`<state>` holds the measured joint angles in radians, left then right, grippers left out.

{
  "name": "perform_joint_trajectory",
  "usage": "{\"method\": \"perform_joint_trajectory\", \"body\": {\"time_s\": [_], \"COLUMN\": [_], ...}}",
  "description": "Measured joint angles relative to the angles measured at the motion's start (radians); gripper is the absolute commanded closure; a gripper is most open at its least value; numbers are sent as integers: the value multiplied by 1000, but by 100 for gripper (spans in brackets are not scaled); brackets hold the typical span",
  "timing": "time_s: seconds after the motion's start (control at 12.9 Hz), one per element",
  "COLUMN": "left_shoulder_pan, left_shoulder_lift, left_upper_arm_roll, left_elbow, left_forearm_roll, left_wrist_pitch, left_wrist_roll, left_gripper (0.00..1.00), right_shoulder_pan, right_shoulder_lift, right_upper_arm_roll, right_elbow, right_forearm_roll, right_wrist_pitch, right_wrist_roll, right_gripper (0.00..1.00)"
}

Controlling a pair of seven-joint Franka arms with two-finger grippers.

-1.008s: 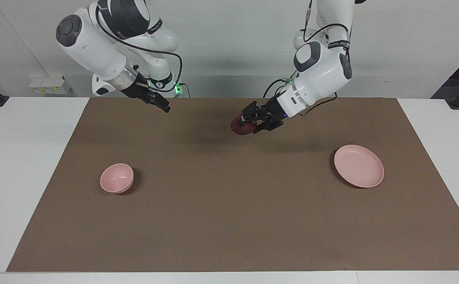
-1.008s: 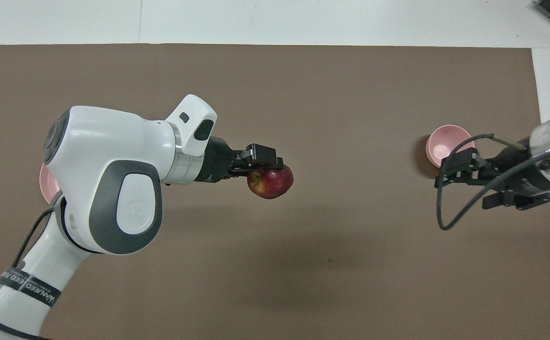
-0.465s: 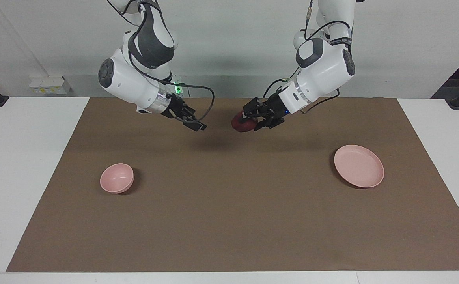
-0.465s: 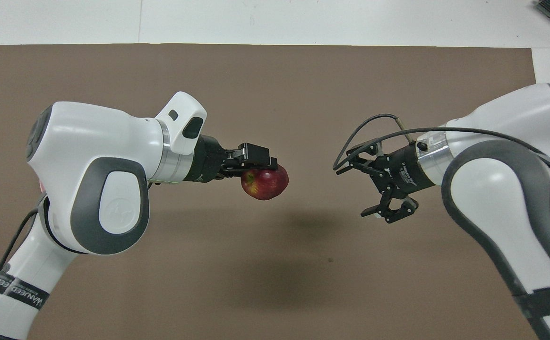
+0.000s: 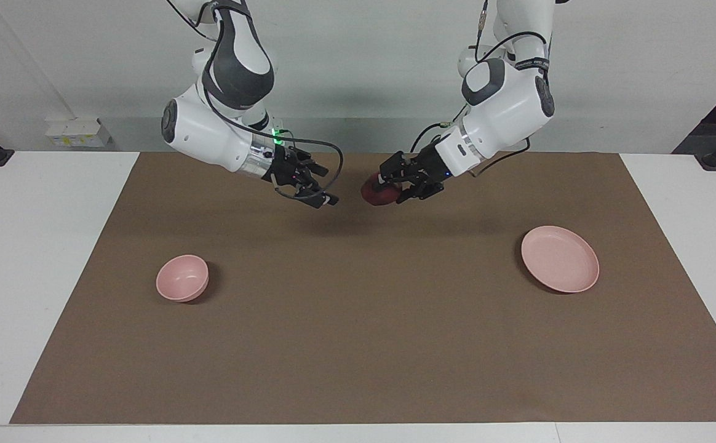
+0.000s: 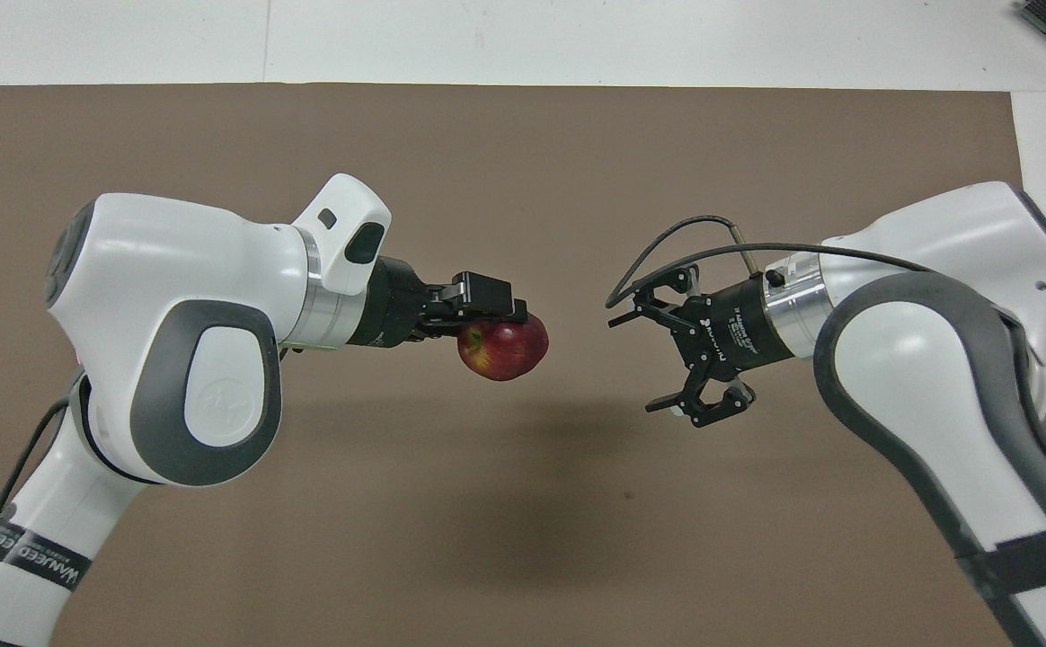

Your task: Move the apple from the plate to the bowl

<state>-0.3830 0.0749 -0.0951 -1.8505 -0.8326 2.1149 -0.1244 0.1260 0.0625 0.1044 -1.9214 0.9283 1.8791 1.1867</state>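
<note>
The apple is being pinched by the left end effector above the bench's middle; the right end effector is being held spread beside it.

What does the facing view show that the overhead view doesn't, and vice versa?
Only the facing view: the bowl at the right arm's end of the mat and the bare plate at the left arm's end; the arms hide both from overhead.
Only the overhead view: the apple's yellowish patch, and the right gripper's fingers spread wide.
Both: the left gripper shut on the apple, in the air over mid-mat, with the open right gripper facing it across a gap, not touching.
</note>
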Motion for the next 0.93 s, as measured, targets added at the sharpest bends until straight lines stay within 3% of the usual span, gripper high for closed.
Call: {"method": "perform_joint_trajectory", "body": {"time_s": [0.47, 0.93], "left_shoulder_pan": [0, -2], "left_shoulder_lift": [-9, -11], "left_upper_arm_roll": [-4, -18], "left_elbow": [0, 2], "left_forearm_roll": [0, 0], "left_wrist_pitch": [1, 4], "left_wrist_roll": [0, 0], "left_gripper": [100, 100], "right_shoulder_pan": [64, 85], "right_shoulder_lift": [41, 41], "right_upper_arm_roll": [0, 0], "right_elbow": [-26, -25], "right_forearm_roll": [173, 266], "right_wrist_pitch": [97, 105], "right_wrist_roll": [67, 76], "right_gripper": [0, 0]}}
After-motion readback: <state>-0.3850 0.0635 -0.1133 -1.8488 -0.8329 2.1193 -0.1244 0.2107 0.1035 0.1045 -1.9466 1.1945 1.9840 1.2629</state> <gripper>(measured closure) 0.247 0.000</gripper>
